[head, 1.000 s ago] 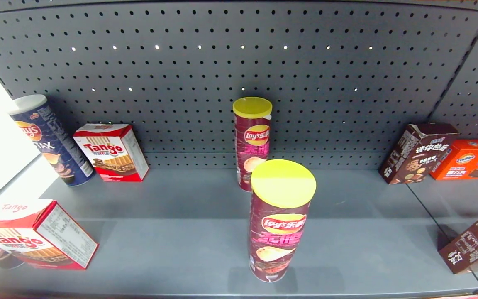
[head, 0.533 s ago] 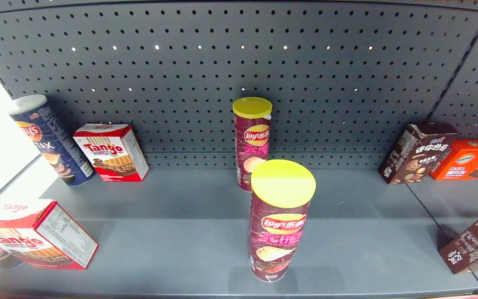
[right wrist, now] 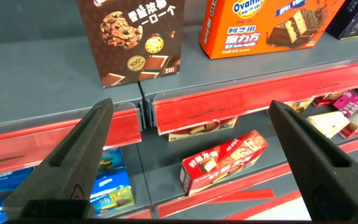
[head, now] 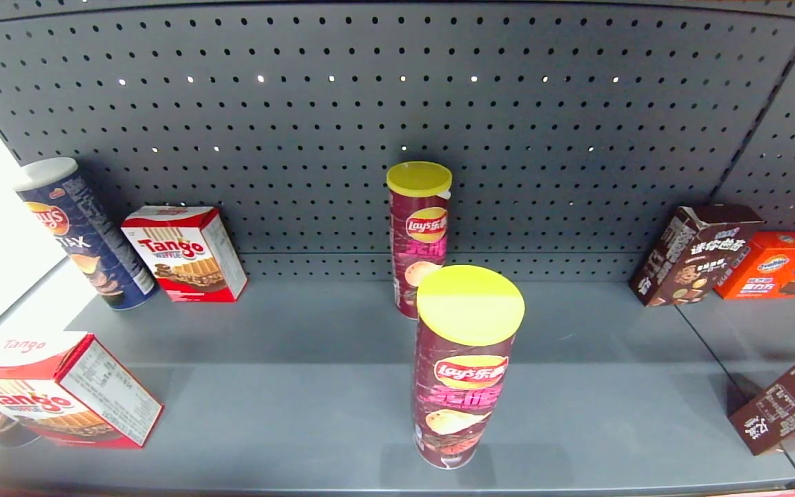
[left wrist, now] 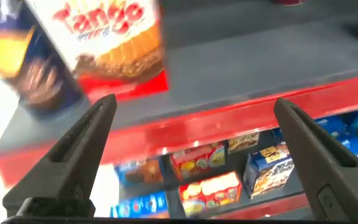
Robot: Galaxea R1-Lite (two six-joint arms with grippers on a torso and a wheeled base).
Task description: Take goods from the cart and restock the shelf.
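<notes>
Head view of a grey shelf (head: 287, 393) backed by a perforated panel (head: 370, 103). Two maroon chip cans with yellow lids stand upright at the centre: the front can (head: 463, 386) near the shelf's front edge, and the rear can (head: 417, 241) behind it, close to the panel. The two appear apart, though the front lid overlaps the rear can's base in this view. At the left, a blue chip can (head: 87, 235) stands at the back, just beside a red wafer box (head: 187, 254). A second red wafer box (head: 52, 390) sits at the front left corner. At the right, a brown cookie box (head: 694, 254) stands astride the shelf joint, just beside an orange box (head: 784, 266), with another brown box (head: 794, 407) nearer the front. The left gripper (left wrist: 194, 104) hangs before the shelf's red front rail (left wrist: 229, 127), below the left-hand goods, its fingers spread wide apart. The right gripper (right wrist: 191, 104) is likewise spread wide, level with the red rail below the cookie and orange boxes. A red carton (right wrist: 222, 162) lies on the shelf beneath.
</notes>
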